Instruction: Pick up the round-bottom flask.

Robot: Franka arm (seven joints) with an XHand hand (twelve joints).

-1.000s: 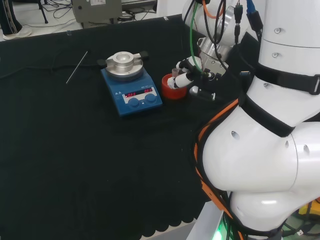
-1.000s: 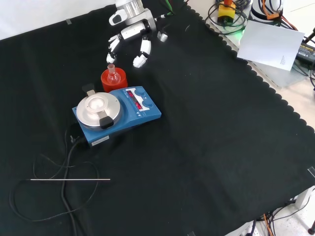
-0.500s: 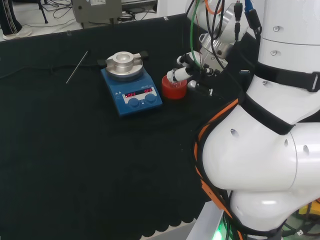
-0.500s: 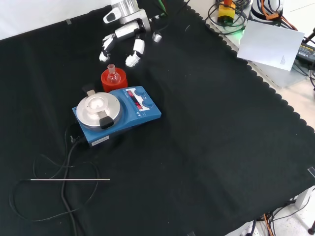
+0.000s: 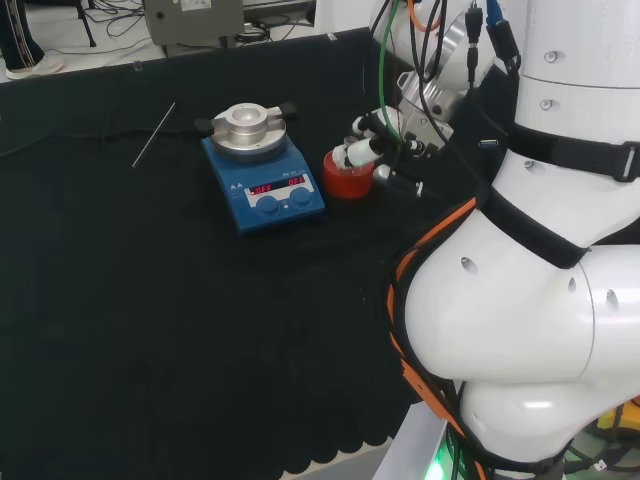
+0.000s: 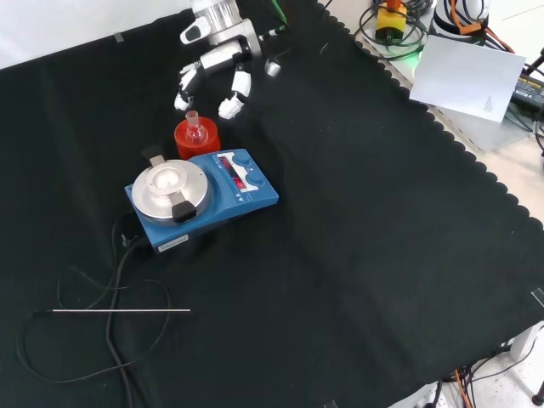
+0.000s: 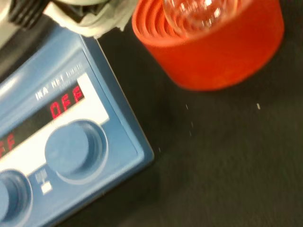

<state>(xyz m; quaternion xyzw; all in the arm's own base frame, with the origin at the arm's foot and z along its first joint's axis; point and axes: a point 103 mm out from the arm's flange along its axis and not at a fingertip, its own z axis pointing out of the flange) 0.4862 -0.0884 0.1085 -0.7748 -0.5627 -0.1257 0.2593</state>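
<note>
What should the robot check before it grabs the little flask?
1. Flask sits upright in the red stand: ok.
2. Hand is open, fingers spread: ok.
3. Hand is at the flask's neck: not ok, it hangs just beyond it in the front view.
4. Blue hotplate is apart from the stand: cannot tell, they are very close.
5. Flask is empty: cannot tell.

Bench: we see a black cloth (image 6: 365,221) covering it, with a scalloped edge at the front view's right.
Hotplate: a blue stirrer (image 6: 202,197) with a round metal top lies on the cloth.
Stand: a red ribbed ring (image 6: 196,138) sits just beside the stirrer.
Rod: a thin metal rod (image 6: 121,311) lies well apart from the stirrer.
Cable: we note a black cord (image 6: 110,316) looping across the rod.
</note>
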